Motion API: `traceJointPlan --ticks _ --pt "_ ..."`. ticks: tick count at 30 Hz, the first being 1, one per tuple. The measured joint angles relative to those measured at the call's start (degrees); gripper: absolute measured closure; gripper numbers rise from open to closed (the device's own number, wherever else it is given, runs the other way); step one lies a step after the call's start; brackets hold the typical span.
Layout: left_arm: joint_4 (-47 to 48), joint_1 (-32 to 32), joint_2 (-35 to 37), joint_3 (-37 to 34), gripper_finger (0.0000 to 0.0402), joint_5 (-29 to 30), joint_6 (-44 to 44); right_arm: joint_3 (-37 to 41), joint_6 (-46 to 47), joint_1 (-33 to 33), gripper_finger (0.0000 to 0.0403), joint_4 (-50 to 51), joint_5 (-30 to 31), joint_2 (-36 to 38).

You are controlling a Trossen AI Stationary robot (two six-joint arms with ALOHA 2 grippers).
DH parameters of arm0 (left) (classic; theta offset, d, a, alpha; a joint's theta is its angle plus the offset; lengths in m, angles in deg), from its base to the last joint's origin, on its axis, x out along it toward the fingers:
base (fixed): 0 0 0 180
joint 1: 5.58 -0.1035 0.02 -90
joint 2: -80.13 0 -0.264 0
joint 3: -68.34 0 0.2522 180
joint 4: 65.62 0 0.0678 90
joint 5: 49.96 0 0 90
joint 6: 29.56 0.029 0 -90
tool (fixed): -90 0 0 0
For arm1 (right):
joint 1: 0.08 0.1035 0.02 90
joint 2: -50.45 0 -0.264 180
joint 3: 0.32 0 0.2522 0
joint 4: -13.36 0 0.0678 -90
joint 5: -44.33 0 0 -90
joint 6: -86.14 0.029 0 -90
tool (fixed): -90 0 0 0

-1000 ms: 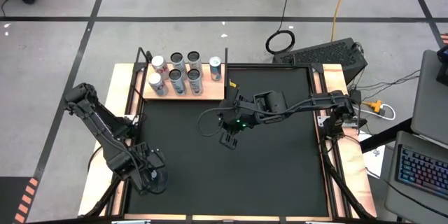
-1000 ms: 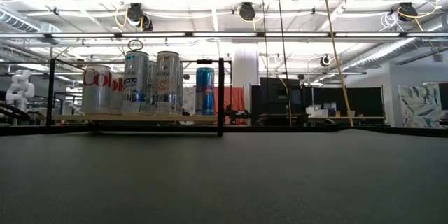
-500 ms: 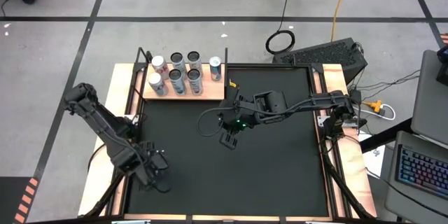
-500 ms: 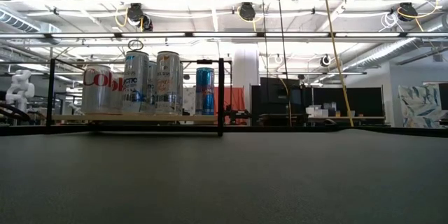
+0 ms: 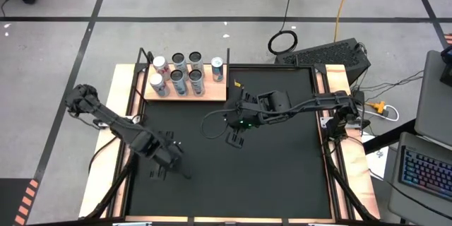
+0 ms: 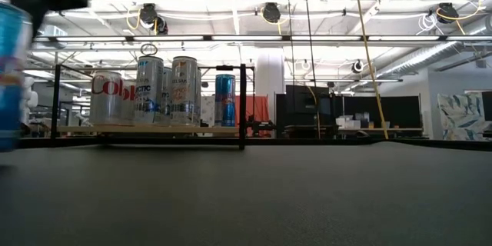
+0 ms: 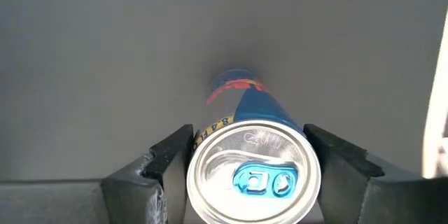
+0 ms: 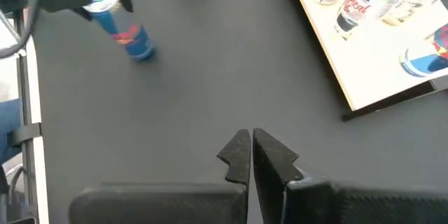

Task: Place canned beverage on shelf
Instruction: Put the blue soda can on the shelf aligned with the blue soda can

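One can [image 7: 253, 175] sits clamped between my L gripper [image 5: 164, 164] fingers, blue w/ red marks, over the near-left part of the black mat [image 5: 282, 176], off the surface. Plenty of bare mat btwn it and the shelf [image 5: 212, 92] at the far-left corner, seven cans [image 5: 176, 79] on the shelf, its near-right corner free. R gripper [image 8: 250, 155] hangs mid-mat, fingers pressed together, holding nothing.
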Motion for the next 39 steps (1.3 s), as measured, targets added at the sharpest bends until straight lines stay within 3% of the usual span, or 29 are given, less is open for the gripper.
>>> traceJointPlan --ticks 9,24,39 --pt "4.14 -12.02 0.0 1.41 0.0177 0.88 20.29 -0.07 -0.71 -0.04 0.0403 3.08 -0.17 0.07" --pt "4.14 -26.65 -1.64 12.06 0.0177 5.36 54.38 -0.07 -0.52 -0.07 0.0403 8.56 1.03 0.06" --pt "8.29 -38.59 -9.58 20.18 0.0178 5.32 72.13 0.04 9.69 -0.05 0.0403 13.65 2.41 0.31"
